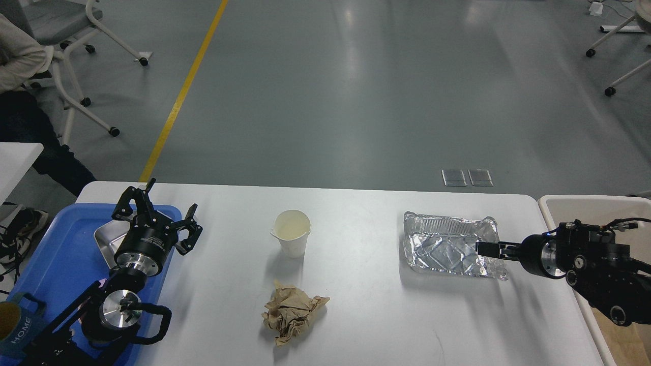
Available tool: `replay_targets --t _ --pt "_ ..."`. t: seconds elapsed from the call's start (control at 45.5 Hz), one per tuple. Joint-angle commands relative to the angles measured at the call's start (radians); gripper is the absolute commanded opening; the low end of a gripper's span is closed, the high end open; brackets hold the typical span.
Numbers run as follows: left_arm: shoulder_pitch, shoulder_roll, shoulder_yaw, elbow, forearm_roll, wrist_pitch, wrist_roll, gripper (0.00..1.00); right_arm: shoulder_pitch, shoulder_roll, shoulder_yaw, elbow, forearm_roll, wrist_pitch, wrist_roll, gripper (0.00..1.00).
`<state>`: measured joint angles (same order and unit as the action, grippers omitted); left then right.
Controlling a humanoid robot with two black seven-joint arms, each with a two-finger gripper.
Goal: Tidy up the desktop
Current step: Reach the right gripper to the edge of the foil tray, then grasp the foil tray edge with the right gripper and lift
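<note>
The white desktop [366, 305] holds a white paper cup [291, 233] standing upright at the middle, a crumpled brown paper ball [292, 312] in front of it, and a crinkled foil tray [447, 249] to the right. My left gripper [157, 218] is open and empty over the right edge of the blue tray. My right gripper [487, 249] points left, its tips over the foil tray's right end. Its fingers read as one dark bar, so I cannot tell their state or whether they touch the foil.
A blue tray [56, 254] at the desktop's left edge holds a metal dish [104, 239] and a "HOME" mug [15, 325]. A cream-white bin [559, 206] stands beside the right edge. A seated person [20, 66] and wheeled chairs are beyond the table.
</note>
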<state>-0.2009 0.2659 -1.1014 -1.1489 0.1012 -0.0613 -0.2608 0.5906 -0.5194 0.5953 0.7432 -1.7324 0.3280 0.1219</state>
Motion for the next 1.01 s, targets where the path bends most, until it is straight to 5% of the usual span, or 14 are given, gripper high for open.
replay_targets --t 0.0,0.066,0.154,0.307,0.439,0.988 --pt "0.000 -0.001 0.002 0.000 -0.001 0.000 0.000 0.97 0.000 0.018 -0.002 -0.016 0.001 -0.006 -0.001 1.00" --pt "0.000 -0.001 0.003 0.000 -0.002 0.000 0.000 0.97 0.000 0.022 -0.008 -0.022 0.001 -0.007 -0.001 0.99" --pt "0.000 -0.001 0.003 0.000 0.000 0.000 0.000 0.97 0.000 0.030 -0.031 -0.036 -0.001 -0.011 0.001 0.82" --pt "0.000 -0.001 0.003 0.000 0.000 0.000 0.000 0.97 0.000 0.061 -0.046 -0.085 0.001 -0.021 0.025 0.47" --pt "0.002 -0.001 0.002 0.000 0.000 -0.003 0.000 0.97 0.000 0.064 -0.048 -0.090 0.002 -0.023 0.064 0.02" --pt "0.008 -0.001 -0.002 0.000 0.000 -0.006 0.000 0.96 0.000 0.062 -0.049 -0.103 0.013 -0.017 0.078 0.00"
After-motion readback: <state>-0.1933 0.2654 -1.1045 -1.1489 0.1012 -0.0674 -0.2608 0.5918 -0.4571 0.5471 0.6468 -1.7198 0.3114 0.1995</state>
